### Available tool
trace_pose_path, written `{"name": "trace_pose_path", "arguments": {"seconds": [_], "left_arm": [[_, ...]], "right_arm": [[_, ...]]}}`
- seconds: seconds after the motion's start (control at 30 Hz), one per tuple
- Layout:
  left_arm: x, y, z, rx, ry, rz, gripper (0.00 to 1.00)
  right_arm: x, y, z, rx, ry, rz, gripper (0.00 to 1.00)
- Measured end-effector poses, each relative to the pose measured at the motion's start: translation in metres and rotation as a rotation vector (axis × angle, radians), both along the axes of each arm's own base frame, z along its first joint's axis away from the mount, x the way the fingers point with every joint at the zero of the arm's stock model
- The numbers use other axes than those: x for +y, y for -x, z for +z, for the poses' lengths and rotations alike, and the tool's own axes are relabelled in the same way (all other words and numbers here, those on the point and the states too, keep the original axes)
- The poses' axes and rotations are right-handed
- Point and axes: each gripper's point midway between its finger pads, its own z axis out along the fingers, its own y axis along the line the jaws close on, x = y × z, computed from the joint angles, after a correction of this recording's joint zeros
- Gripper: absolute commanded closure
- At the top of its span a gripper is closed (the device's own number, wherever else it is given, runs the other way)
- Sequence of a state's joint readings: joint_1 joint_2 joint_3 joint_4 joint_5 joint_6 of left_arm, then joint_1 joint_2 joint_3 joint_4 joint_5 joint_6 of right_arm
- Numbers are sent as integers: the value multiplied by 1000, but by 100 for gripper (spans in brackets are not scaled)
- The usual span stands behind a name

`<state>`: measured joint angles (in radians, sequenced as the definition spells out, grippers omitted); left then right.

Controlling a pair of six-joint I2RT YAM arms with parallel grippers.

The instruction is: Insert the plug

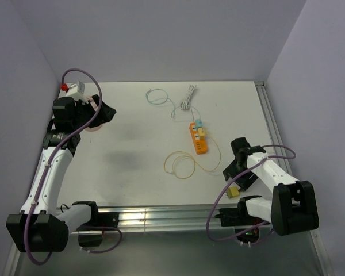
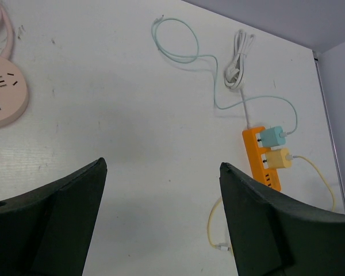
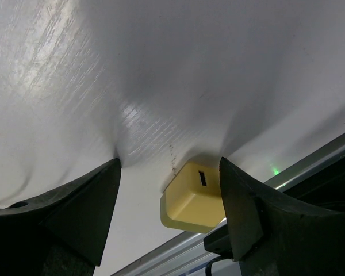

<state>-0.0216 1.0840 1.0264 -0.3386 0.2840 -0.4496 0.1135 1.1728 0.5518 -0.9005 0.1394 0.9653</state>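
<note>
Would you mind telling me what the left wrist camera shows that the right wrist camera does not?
Only the left wrist view shows the orange power strip with a teal plug and a yellow plug in it, a pink round socket and a coiled white cable. Only the right wrist view shows a loose yellow block beside the metal rail. Both show the white table, with the left gripper and right gripper each open and empty.

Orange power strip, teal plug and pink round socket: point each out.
orange power strip (image 2: 271,181), left wrist view, bare lower end
teal plug (image 2: 270,137), left wrist view, top face
pink round socket (image 2: 3,92), left wrist view, slotted face
</note>
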Motion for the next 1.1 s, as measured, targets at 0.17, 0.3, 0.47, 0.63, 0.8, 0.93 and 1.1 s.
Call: {"name": "trace_pose_path", "arguments": {"seconds": [0.17, 0.3, 0.47, 0.63, 0.8, 0.93, 1.1], "left_arm": [[0, 0, -1, 2, 0, 0, 15], [0, 0, -1, 2, 0, 1, 15], [0, 0, -4, 7, 0, 1, 15], [0, 0, -4, 7, -1, 1, 15], [0, 0, -4, 7, -1, 1, 15], [0, 0, -4, 7, -1, 1, 14], [0, 0, -4, 7, -1, 1, 14]], "right_arm": [[6, -1, 0, -7, -5, 19, 25], [16, -4, -1, -14, -32, 38, 26], [46, -16, 8, -67, -83, 107, 26], [57, -34, 27, -140, -71, 147, 24], [45, -40, 48, -197, -8, 140, 24], [34, -24, 51, -170, 26, 135, 24], [27, 1, 38, -87, 39, 138, 24]]}}
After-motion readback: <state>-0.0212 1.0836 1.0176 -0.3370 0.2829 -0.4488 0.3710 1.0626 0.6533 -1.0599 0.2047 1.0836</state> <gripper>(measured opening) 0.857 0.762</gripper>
